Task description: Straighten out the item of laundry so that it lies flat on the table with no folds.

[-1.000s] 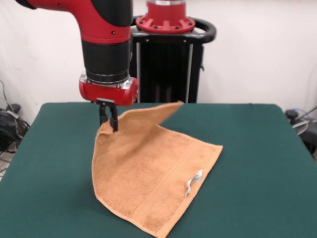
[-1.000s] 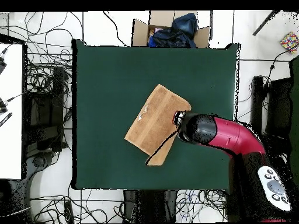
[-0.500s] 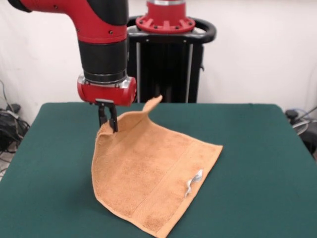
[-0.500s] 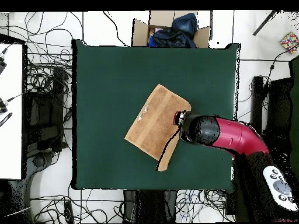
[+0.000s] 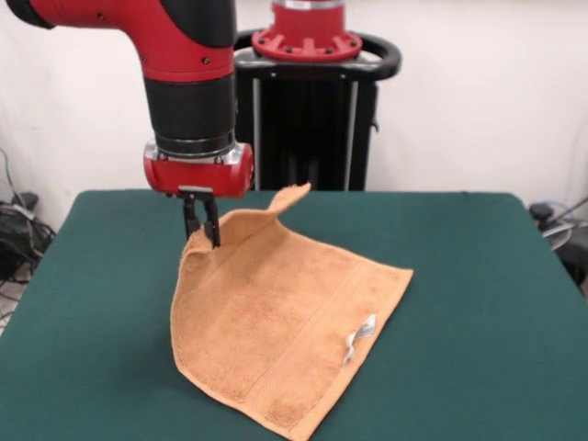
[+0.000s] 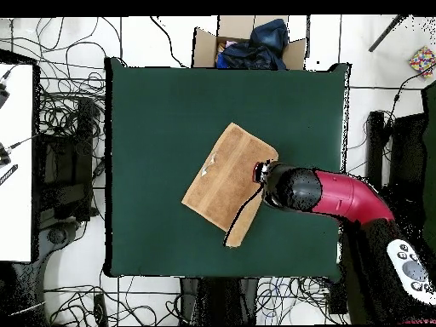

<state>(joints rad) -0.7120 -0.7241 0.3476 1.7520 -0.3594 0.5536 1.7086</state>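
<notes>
Here the gripper [image 5: 201,231] hangs under the red and black arm [image 5: 188,83] and its two dark fingers [image 5: 211,223] are closed tight on the upper edge of the towel [image 5: 276,322], with almost no gap between them. The pinched corner is lifted clear off the table [image 5: 478,303], so the left side of the cloth in the front view hangs down steeply from the fingers to the green top. From the gripper the raised edge runs toward the pedestal [image 5: 308,101] and ends in a loose corner that curls upward and points to the right in this view. The rest of the towel lies on the table and spreads toward the camera, with one corner near the bottom edge of the picture and another corner out to the right. A woven border band runs along the right side, and a small white tag [image 5: 360,335] lies on the cloth close to the right edge. In the overhead view the towel [image 6: 223,179] sits a little right of the middle of the table [image 6: 153,119], turned as a diamond, and the arm [image 6: 328,194] reaches in from the right side and covers the corner that is held. A cardboard box [image 6: 247,44] with dark things inside stands on the floor past the far edge of the table.
</notes>
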